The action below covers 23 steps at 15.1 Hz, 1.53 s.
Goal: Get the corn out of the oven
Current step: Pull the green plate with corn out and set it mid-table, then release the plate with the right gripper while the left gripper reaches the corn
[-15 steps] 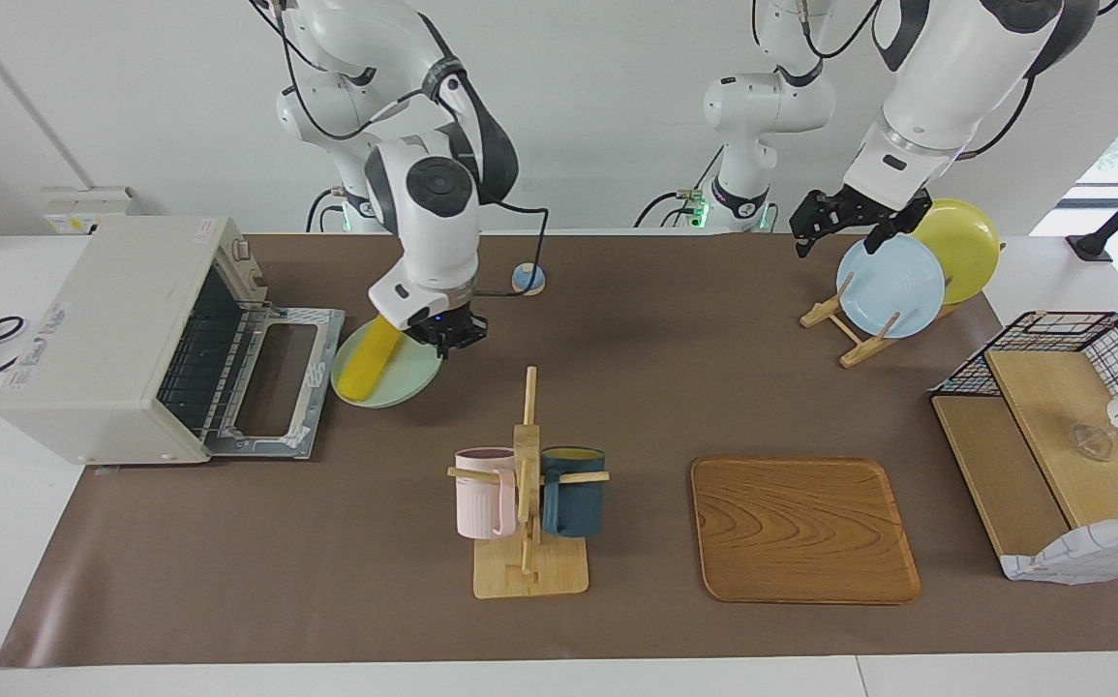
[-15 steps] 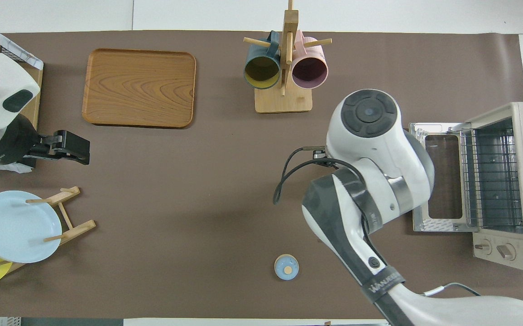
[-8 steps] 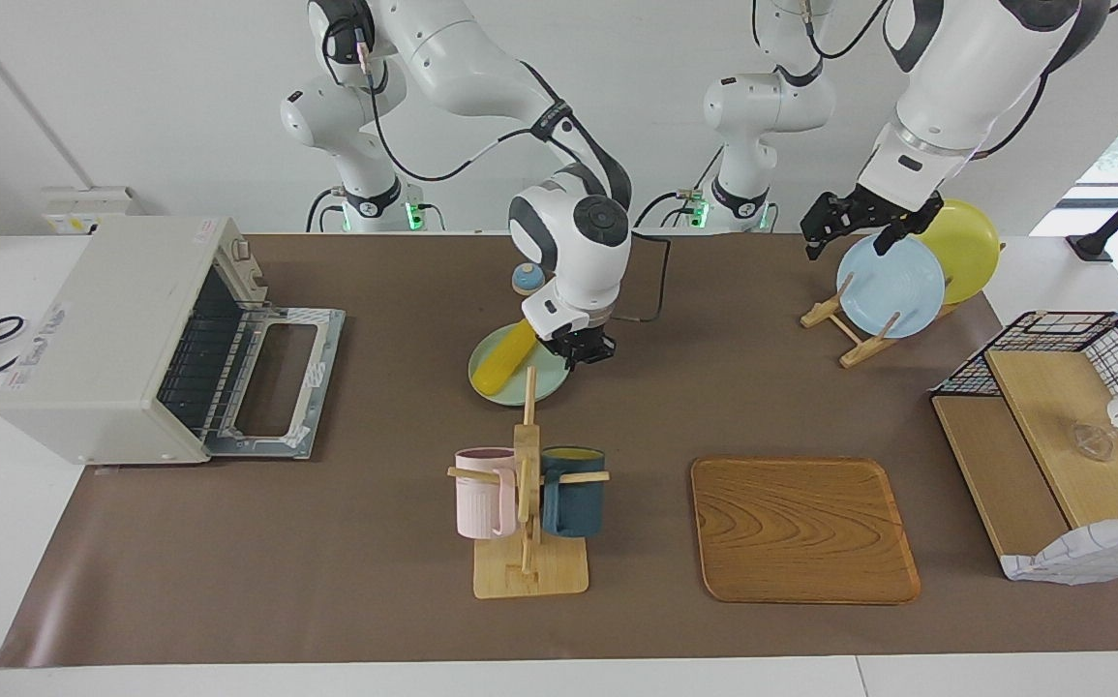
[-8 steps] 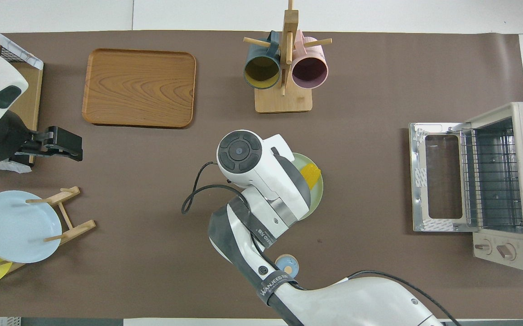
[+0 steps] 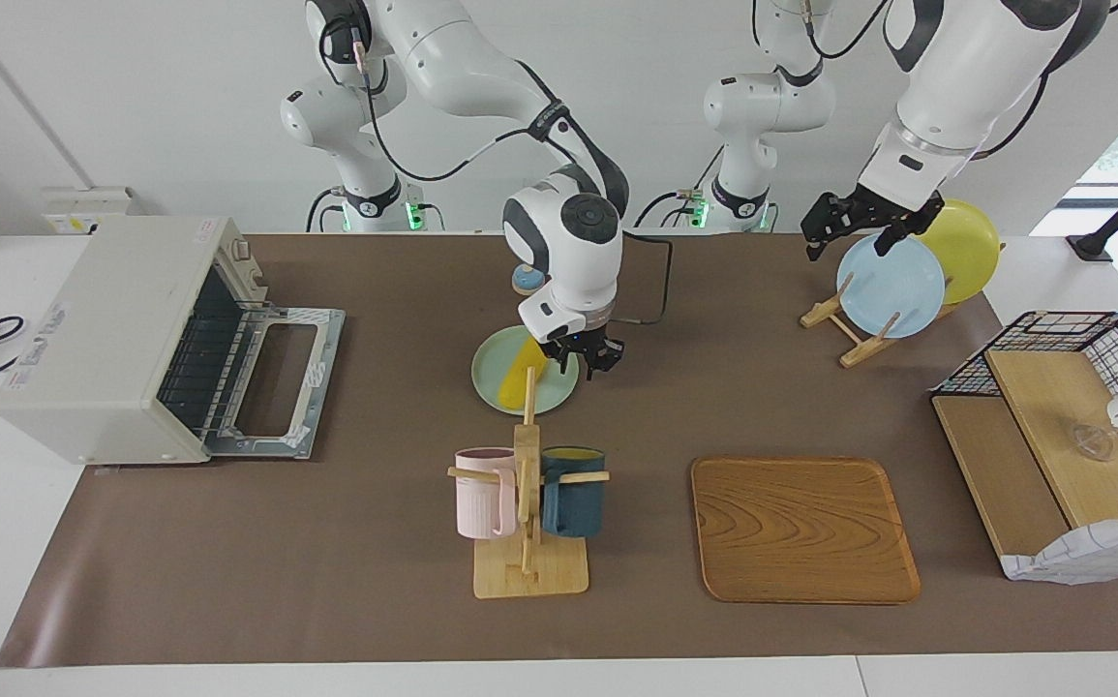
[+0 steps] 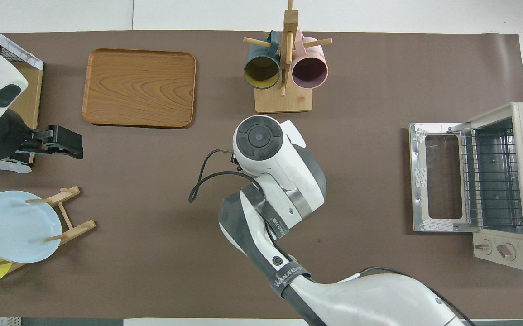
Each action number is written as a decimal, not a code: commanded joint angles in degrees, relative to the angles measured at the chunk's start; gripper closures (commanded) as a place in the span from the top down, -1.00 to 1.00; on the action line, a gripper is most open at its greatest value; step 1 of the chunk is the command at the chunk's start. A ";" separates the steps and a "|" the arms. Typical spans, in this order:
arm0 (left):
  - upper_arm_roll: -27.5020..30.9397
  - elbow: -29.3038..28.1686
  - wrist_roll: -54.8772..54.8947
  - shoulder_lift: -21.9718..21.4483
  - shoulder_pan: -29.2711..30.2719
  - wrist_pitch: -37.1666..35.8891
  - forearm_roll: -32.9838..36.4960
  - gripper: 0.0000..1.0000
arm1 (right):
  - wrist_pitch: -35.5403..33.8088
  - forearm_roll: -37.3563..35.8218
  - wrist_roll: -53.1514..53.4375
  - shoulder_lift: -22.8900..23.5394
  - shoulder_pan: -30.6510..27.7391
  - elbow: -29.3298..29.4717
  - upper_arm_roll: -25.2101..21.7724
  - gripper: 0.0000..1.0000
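My right end effector (image 5: 589, 356) now closes beside the corn (image 5: 523, 383) on its green plate (image 5: 491, 373) (well apart from the oven (image 5: 123, 334)), so the taking-out looks done.

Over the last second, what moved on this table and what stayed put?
The right gripper carried the green plate with the corn away from the open oven to the table's middle, beside the mug rack. Its fingers now look part open. The left gripper stayed over the plate rack.
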 commanded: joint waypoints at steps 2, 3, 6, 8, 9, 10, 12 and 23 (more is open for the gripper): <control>-0.57 -2.24 0.88 -1.55 -0.29 3.02 -0.14 1.00 | -8.56 -4.54 -11.99 -5.92 -8.40 -1.09 0.45 -1.00; -0.83 -2.42 0.88 -1.55 -0.56 3.19 -0.14 1.00 | -11.37 -4.90 -14.10 -6.71 -9.55 -1.96 0.37 -1.00; -0.83 -4.34 0.18 -0.58 -5.12 5.73 -0.49 1.00 | -12.11 -11.30 -15.09 -9.43 -12.45 -8.71 0.37 -1.00; -0.92 -8.20 0.09 -0.67 -7.67 10.47 -1.54 1.00 | -10.62 -13.07 -17.97 -10.67 -16.83 -12.85 0.46 -1.00; -0.92 -8.91 0.09 -0.58 -7.85 11.62 -3.20 1.00 | -9.13 -13.16 -18.69 -11.20 -18.07 -14.78 0.46 -1.00; -0.92 -9.01 0.09 -0.23 -8.38 12.24 -4.78 1.00 | -7.29 -13.34 -18.78 -11.90 -18.43 -17.24 0.37 -1.00; -0.83 -9.01 -1.83 2.74 -12.57 15.13 -5.67 1.00 | -2.38 -16.23 -20.36 -13.39 -20.18 -23.03 0.45 -1.00; -0.57 -1.90 -18.35 22.25 -31.74 30.61 -7.52 1.00 | 4.07 -22.22 -22.83 -14.37 -25.46 -30.18 0.46 -1.00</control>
